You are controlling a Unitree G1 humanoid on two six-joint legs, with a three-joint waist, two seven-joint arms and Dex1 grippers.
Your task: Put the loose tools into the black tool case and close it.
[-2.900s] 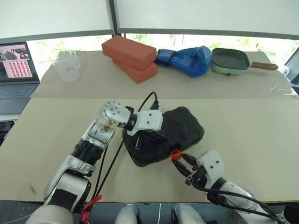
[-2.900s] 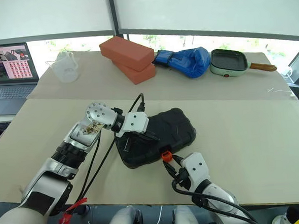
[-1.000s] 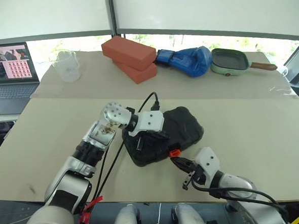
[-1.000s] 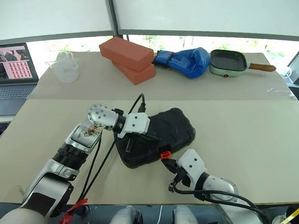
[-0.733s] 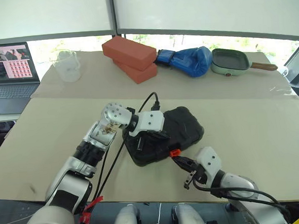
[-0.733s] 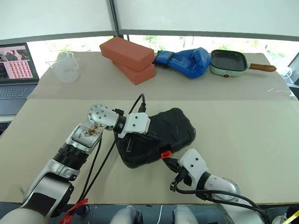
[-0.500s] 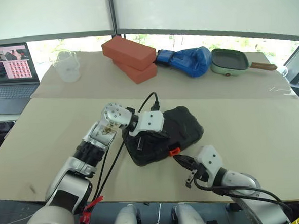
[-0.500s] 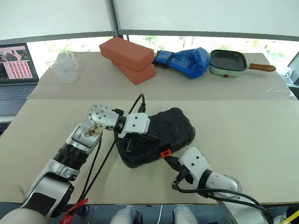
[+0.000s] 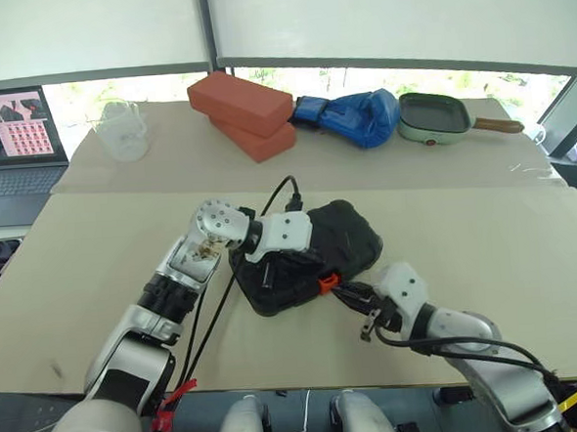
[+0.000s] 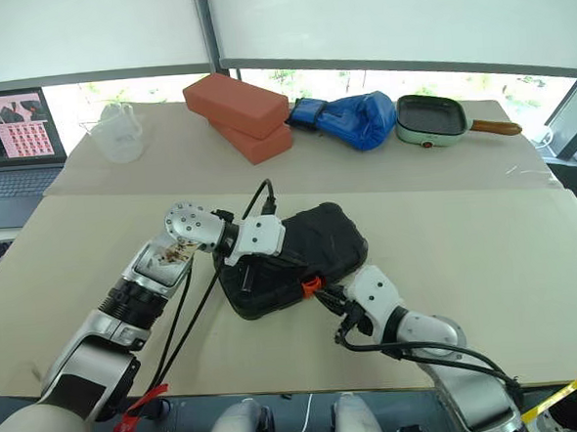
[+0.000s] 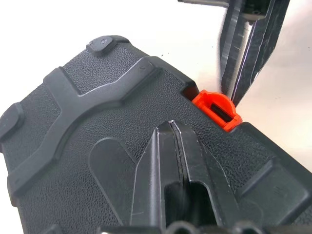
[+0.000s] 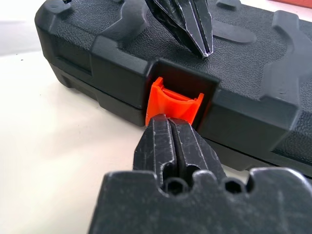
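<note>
Beige tabletop [image 9: 484,214], window band behind. Black tool case [image 9: 344,234] lies lid-down and closed near the front edge, its orange latch [image 9: 324,282] facing the robot. No loose tools lie around the case, so they are judged to be stowed.

Left gripper [image 11: 169,132] presses on the lid just behind the latch, fingers together, holding nothing. Right gripper [image 12: 170,123] has its tips against the latch's front face, fingers pinched together, nothing gripped.

Step in hand, as judged: snapping the latch home. The latch tab looks flipped out from its recess, not flush. To do it well: keep the left gripper bearing down so the case cannot slide or gape, and push the tab squarely toward the case wall instead of glancing off one corner.

Beyond the case: red bricks [image 9: 242,99], blue boxing glove [image 9: 356,116], green pan [image 9: 437,116]. Far left of the case: clear jug [image 9: 121,128], laptop [image 9: 10,145].
</note>
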